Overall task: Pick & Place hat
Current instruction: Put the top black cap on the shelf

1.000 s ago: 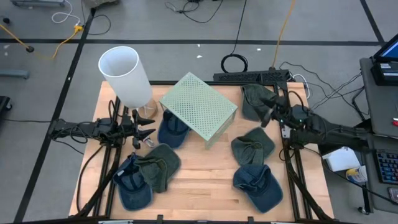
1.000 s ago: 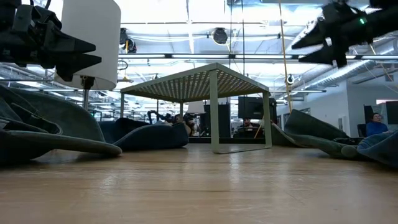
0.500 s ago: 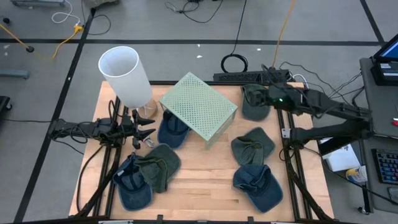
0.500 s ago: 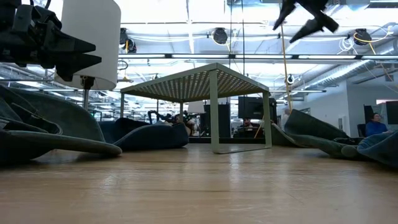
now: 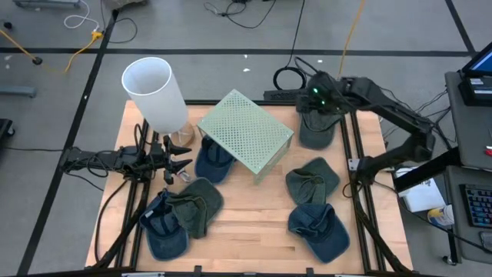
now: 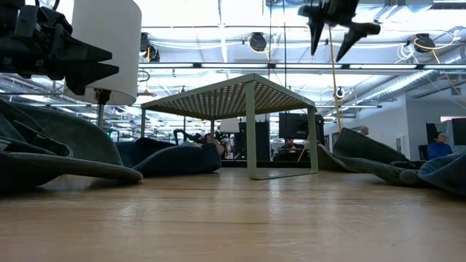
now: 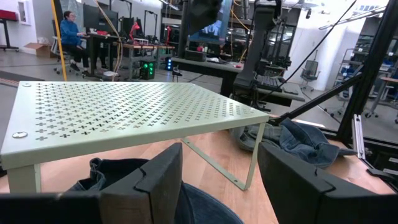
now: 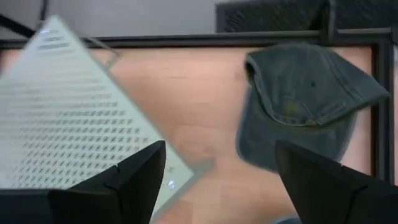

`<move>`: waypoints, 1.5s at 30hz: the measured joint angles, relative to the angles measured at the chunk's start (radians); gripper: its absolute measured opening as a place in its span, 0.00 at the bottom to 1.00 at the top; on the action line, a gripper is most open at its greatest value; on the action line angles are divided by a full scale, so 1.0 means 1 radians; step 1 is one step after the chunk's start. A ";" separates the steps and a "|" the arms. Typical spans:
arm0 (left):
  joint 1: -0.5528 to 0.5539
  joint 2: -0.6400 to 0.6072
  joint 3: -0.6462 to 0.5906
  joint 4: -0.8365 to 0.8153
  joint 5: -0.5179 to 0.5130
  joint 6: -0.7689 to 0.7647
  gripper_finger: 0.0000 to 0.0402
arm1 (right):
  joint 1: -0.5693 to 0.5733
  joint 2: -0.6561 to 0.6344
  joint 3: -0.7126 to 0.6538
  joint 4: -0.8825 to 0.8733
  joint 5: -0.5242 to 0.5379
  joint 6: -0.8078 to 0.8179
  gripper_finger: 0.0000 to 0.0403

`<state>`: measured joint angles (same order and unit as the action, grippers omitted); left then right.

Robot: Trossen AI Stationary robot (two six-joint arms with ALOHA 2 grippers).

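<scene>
A wooden bench [image 5: 254, 219] seen from above holds six caps scattered around a pale green perforated rack [image 5: 246, 135] and a tall white cylinder [image 5: 154, 92]. No cap has been lifted yet, so the pick and the placing both appear to lie ahead.

The right hand [image 5: 317, 95] hangs high above the far right corner of the bench, fingers spread wide and pointing down, holding nothing. Directly beneath it lies a grey-green cap [image 5: 315, 127], flat on the wood just beside the rack; it looks like the likely target. The right arm reaches in from the bench's right side, elbow bent.

The left hand [image 5: 178, 161] waits well above the bench at the left edge, near the cylinder, fingers open and empty, pointing toward a dark blue cap [image 5: 213, 161] tucked partly under the rack.
</scene>
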<state>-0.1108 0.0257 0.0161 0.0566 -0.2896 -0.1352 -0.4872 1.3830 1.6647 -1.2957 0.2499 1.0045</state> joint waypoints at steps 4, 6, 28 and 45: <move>0.000 0.000 0.000 0.000 0.000 0.000 0.53 | -0.081 0.058 0.001 -0.018 -0.042 -0.001 0.73; 0.000 0.000 0.000 0.000 0.000 0.000 0.53 | -0.112 0.089 0.001 -0.028 -0.041 -0.002 0.73; 0.000 0.000 0.000 0.000 0.000 0.000 0.53 | -0.180 0.215 -0.409 0.380 -0.045 0.072 0.73; 0.000 0.000 0.000 0.000 0.000 0.000 0.53 | -0.195 0.230 -0.605 0.607 -0.052 0.075 0.70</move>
<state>-0.1108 0.0257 0.0162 0.0567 -0.2893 -0.1352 -0.6819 1.6132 1.0599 -0.6883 0.1977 1.0791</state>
